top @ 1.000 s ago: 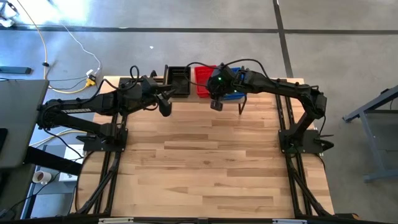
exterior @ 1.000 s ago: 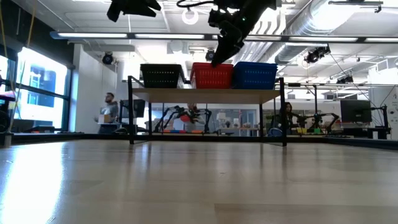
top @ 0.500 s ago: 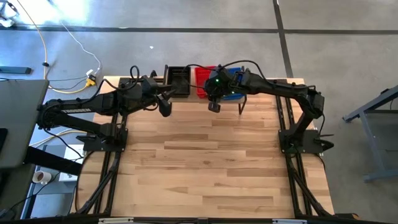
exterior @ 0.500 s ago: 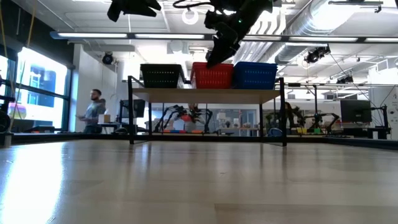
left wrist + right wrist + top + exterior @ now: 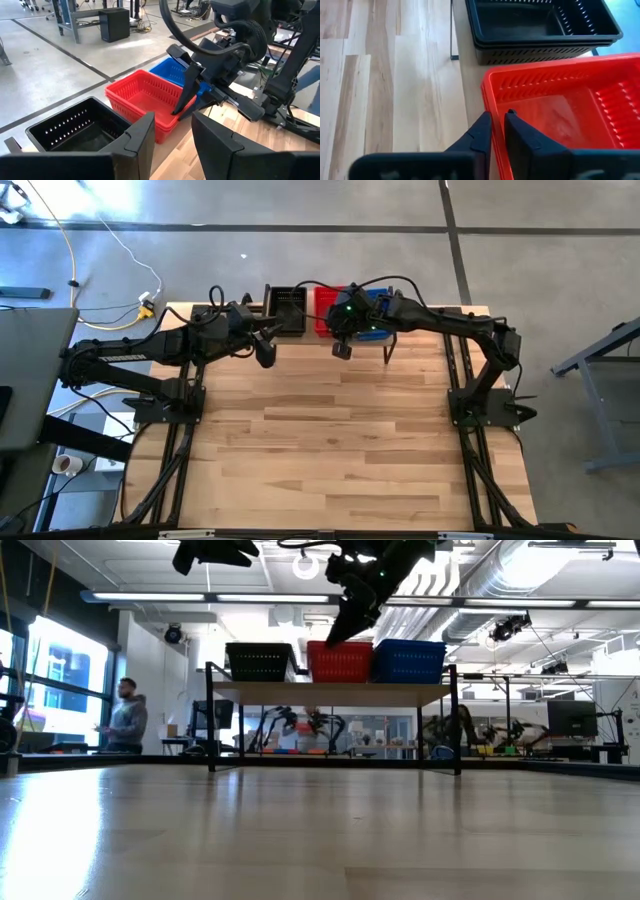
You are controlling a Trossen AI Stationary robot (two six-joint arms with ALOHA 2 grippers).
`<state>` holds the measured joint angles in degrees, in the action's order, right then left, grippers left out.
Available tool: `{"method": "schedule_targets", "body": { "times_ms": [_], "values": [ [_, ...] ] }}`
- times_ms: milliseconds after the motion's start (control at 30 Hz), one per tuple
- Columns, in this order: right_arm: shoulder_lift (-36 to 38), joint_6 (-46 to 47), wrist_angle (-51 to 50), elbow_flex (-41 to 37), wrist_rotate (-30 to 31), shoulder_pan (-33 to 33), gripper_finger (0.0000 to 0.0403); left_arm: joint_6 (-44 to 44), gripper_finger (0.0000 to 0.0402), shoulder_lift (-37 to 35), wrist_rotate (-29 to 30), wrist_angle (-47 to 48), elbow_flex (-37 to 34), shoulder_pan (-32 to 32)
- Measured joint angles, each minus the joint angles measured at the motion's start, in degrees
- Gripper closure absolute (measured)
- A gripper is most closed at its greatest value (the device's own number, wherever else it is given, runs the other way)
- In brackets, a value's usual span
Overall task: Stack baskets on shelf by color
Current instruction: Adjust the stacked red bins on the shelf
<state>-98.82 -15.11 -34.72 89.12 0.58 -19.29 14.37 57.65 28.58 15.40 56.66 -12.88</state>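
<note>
Red baskets [image 5: 340, 661] steady (right fingers [image 5: 492, 131] closed on the near wall).

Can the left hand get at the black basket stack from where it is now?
Probably yes. The left hand sits open just in front of the black basket stack on the shelf, with nothing between them. The right hand is busy at the red basket stack beside it.

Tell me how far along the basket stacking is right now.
Nearly done, it seems. On the shelf sit a black stack, a red stack and a blue stack, sorted by color. The right gripper has its fingers closed on the near wall of the red stack; the left gripper waits open nearby. No loose baskets show on the table; only letting go seems left.
</note>
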Motion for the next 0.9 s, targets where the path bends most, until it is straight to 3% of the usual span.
{"method": "schedule_targets", "body": {
  "times_ms": [900],
  "values": [
    [-0.95, -0.39, 0.22, 0.02, -0.80, 0.52, 0.0379, 0.42, 0.0282, -0.01, -1.79, 0.23, 0.00, 0.02]
  ]
}}
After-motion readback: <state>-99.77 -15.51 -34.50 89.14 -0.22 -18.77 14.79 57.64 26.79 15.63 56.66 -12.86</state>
